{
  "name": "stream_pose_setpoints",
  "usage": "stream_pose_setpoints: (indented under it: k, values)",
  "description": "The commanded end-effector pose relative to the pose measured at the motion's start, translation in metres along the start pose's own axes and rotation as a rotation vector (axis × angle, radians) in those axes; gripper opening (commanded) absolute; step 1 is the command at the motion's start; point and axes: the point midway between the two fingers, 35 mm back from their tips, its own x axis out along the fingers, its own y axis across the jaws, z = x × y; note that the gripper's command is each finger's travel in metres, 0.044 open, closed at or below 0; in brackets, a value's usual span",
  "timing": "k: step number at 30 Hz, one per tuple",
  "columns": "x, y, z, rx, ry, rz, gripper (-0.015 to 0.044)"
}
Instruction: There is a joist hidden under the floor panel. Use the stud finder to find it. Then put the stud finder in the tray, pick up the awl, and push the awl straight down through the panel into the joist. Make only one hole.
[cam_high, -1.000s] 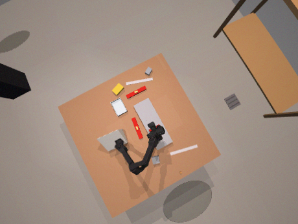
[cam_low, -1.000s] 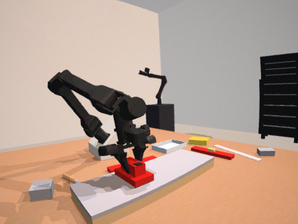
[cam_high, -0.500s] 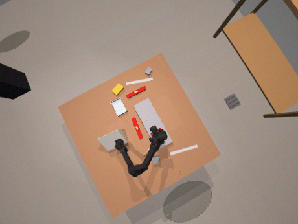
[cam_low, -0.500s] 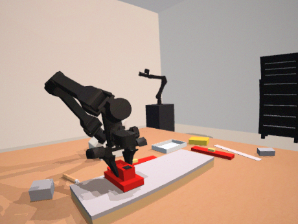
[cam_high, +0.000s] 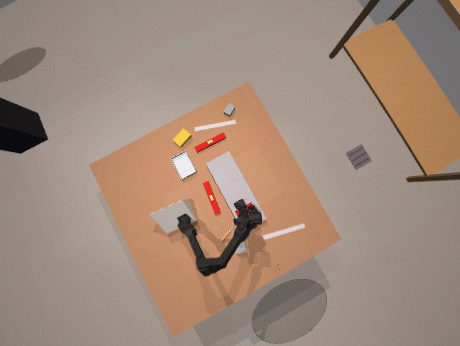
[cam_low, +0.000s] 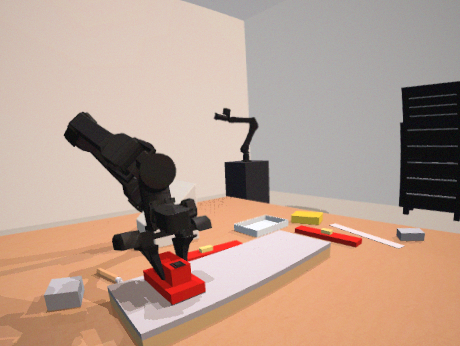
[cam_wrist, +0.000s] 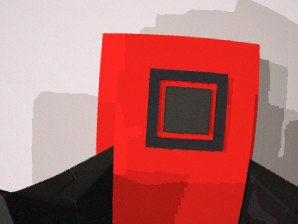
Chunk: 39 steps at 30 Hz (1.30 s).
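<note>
My gripper (cam_high: 243, 208) (cam_low: 172, 265) is shut on the red stud finder (cam_high: 237, 212) (cam_low: 176, 282) (cam_wrist: 176, 129). The stud finder sits flat on the grey floor panel (cam_high: 227, 175) (cam_low: 260, 260) (cam_wrist: 53, 43), close to the panel's end nearest the arm base. Its square window is dark with a red outline. The white tray (cam_high: 172, 161) (cam_low: 242, 229) stands beyond the panel's far end and looks empty. The awl (cam_high: 226, 234) (cam_low: 107, 274), with a light wooden handle, lies on the table beside the panel's near end.
Two red levels (cam_high: 210, 143) (cam_high: 212, 198) (cam_low: 327, 235) lie near the panel. A yellow block (cam_high: 182, 137) (cam_low: 306, 217), two grey blocks (cam_high: 229, 109) (cam_low: 63, 293) and two white strips (cam_high: 215, 125) (cam_high: 284, 231) lie around it. The arm's grey base block (cam_high: 167, 217) stands to the left.
</note>
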Motion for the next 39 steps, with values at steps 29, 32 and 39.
stream_pose_setpoints:
  k: [29, 32, 39]
  values:
    - [-0.008, -0.045, 0.003, 0.006, 0.000, -0.003, 0.0000]
    - [-0.021, -0.045, 0.009, 0.006, 0.001, -0.002, 0.0000]
    - [-0.056, -0.047, 0.020, 0.008, 0.002, 0.000, 0.0000]
